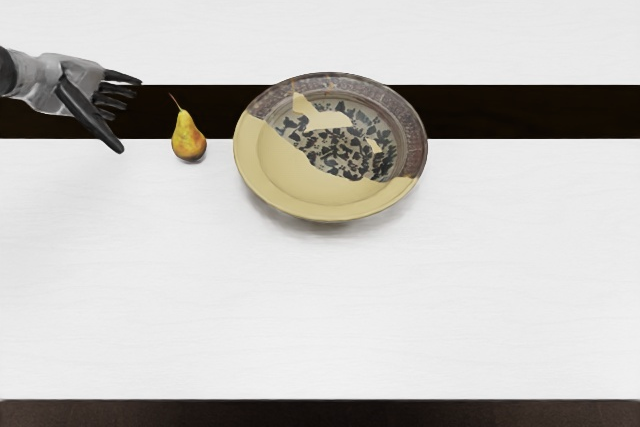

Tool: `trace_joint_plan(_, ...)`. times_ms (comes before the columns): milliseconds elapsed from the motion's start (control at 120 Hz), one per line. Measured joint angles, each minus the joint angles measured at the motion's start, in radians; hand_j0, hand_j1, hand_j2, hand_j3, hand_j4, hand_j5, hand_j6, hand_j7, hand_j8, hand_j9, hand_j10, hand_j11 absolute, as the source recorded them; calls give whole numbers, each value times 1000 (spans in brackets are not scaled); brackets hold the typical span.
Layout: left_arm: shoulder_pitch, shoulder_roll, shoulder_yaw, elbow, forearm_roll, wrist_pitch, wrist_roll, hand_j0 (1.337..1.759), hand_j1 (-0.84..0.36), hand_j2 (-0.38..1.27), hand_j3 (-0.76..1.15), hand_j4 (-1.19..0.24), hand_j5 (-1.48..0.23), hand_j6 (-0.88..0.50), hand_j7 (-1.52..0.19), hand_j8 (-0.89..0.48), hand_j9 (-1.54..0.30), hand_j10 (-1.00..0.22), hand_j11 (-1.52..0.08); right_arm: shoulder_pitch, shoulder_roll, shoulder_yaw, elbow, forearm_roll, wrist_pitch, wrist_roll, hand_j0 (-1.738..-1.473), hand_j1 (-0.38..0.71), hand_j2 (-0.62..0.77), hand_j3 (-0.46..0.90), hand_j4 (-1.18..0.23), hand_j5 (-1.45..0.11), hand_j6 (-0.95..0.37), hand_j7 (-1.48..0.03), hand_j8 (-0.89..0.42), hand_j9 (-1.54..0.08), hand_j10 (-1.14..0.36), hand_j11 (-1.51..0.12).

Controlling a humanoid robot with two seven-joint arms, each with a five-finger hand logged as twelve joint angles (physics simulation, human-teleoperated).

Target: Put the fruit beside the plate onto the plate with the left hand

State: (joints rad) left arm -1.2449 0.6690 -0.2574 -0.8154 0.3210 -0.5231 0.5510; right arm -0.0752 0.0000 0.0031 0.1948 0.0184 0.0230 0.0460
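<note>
A small yellow-orange pear [187, 137] with a thin stem stands upright on the white table, just left of the plate. The plate [270, 182] is round and cream-yellow, with a dark patterned patch and a brownish rim. My left hand [108, 105] comes in from the left edge and hovers to the left of the pear, a short gap away. Its fingers are spread, thumb pointing down toward the table, and hold nothing. The right arm does not show.
The white table [320, 297] stretches wide in front of the plate and pear. A dark gap [520, 112] runs across behind them, with another white surface and a brick wall further back.
</note>
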Motion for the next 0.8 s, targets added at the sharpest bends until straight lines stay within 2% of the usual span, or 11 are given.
trace_joint_plan(167,8,-1,4,1,3,31,0,1658,343,1,0,-7,-7,-8,-7,-8,-7,-7,-7,0,0,0,0,0,0,0,-1658,-335,-2,0,-12,-15,-12,-15,-12,-15,-11,-15)
trace_joint_plan(308,16,-60,17,1,21,87,0,1658,343,1,0,-7,-7,-8,-7,-8,-7,-7,-7,0,0,0,0,0,0,0,-1658,-335,-2,0,-12,-15,-12,-15,-12,-15,-11,-15)
trace_joint_plan(633,14,-79,41,1,30,145,-1,1658,343,1,0,-7,-7,-8,-7,-8,-7,-7,-7,0,0,0,0,0,0,0,-1658,-335,-2,0,-12,-15,-12,-15,-12,-15,-11,-15)
trace_joint_plan(700,13,-83,41,1,30,154,-31,1658,343,1,0,-7,-7,-8,-7,-8,-7,-7,-7,0,0,0,0,0,0,0,-1658,-335,-2,0,-12,-15,-12,-15,-12,-15,-11,-15)
trace_joint_plan(800,20,-83,42,1,31,160,-114,1658,343,1,0,-7,-7,-8,-7,-7,-7,-7,-7,0,0,0,0,0,0,0,-1658,-335,-2,0,-12,-15,-12,-15,-12,-15,-11,-15)
